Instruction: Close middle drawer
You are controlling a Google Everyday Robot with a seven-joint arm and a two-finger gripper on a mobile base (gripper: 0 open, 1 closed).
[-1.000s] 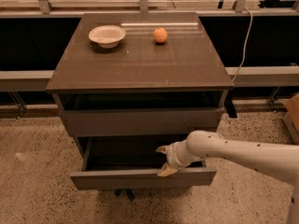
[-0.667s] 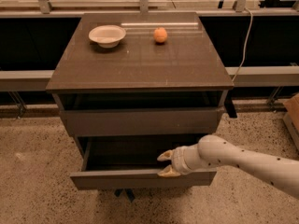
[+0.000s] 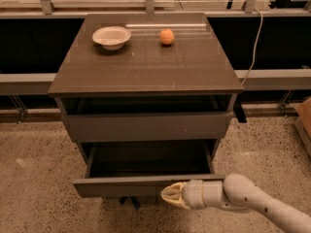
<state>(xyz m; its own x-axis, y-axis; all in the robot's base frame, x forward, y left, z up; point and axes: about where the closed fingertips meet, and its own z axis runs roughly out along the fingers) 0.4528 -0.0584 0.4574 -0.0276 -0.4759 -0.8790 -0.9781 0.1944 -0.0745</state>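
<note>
The middle drawer [image 3: 146,184] is pulled well out of the dark grey-brown cabinet [image 3: 146,67], and its inside looks empty. My gripper [image 3: 170,196] is low in the view, just in front of the right half of the drawer's flat front. It points left, with its pale fingers together and nothing between them. The white arm [image 3: 252,203] comes in from the lower right. The uppermost drawer [image 3: 146,126] stands slightly out. The lowest drawer is hidden under the open one.
A white bowl [image 3: 112,36] and an orange [image 3: 166,36] sit on the cabinet top at the back. A low ledge [image 3: 272,79] runs behind the cabinet, with a cable [image 3: 252,47] hanging at the right. A brown box edge [image 3: 305,118] is at the far right, on speckled floor [image 3: 34,188].
My gripper has moved from the top edge of the drawer's front down and out to just in front of the panel. Its fingers were spread and are now together. The drawer stays equally open.
</note>
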